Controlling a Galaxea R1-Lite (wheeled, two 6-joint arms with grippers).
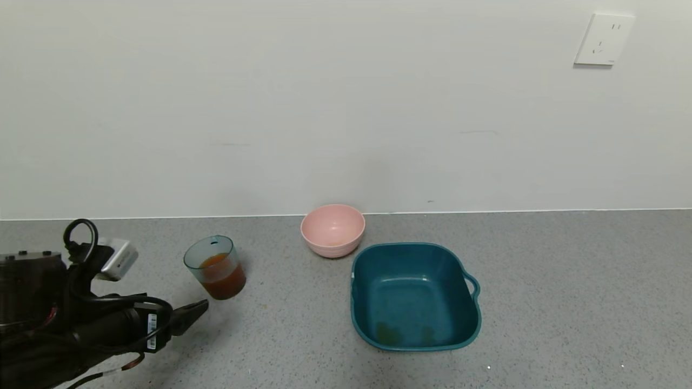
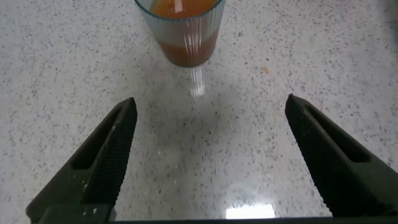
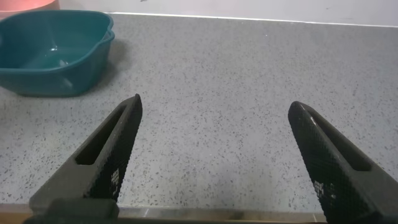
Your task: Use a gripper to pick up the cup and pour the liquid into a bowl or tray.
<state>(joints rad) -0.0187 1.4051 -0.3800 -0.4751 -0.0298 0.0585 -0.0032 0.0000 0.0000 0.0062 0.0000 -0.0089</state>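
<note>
The translucent blue-grey cup [image 1: 214, 266] stands upright on the grey counter at the left, about half full of reddish-brown liquid [image 1: 221, 278]. My left gripper [image 1: 195, 312] is open and empty, low over the counter just in front of and to the left of the cup, apart from it. In the left wrist view the cup [image 2: 185, 31] stands ahead of the wide-open gripper [image 2: 211, 106]. The pale pink bowl [image 1: 332, 229] sits at the back centre by the wall. My right gripper [image 3: 214, 102] is open and empty over bare counter; it is out of the head view.
A square teal tub [image 1: 414, 295] with a handle sits right of centre, in front of the pink bowl; it also shows in the right wrist view [image 3: 53, 53]. The wall runs along the counter's back edge, with a socket [image 1: 604, 39] high on the right.
</note>
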